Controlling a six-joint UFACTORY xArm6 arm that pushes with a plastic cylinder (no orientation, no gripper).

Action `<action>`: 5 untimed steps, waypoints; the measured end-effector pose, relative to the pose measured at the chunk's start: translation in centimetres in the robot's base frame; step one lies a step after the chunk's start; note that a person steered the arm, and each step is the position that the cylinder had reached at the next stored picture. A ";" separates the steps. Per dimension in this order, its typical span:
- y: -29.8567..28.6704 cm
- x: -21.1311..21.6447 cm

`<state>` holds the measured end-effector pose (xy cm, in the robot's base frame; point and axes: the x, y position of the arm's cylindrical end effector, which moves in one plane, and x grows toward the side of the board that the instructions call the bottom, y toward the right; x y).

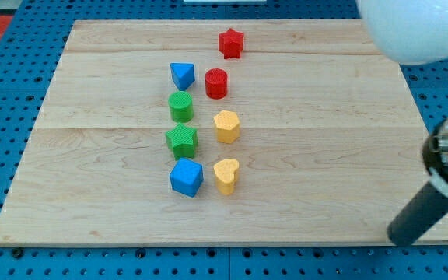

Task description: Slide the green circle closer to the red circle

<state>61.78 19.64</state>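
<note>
The green circle [180,105] stands left of the board's middle. The red circle [216,83] stands a short way up and to the right of it, with a small gap between them. My rod comes in at the view's bottom right, and my tip [397,239] rests near the board's bottom right corner, far right of and below all the blocks.
A blue triangle [182,75] is just above the green circle, a green star [182,140] just below it. A red star [230,43], a yellow hexagon [226,126], a yellow heart [225,175] and a blue cube [186,177] lie nearby. The wooden board [325,155] sits on a blue pegboard.
</note>
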 end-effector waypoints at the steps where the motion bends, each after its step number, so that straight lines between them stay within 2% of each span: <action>1: -4.1 0.1; 5: -27.9 -1.0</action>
<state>60.74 -8.22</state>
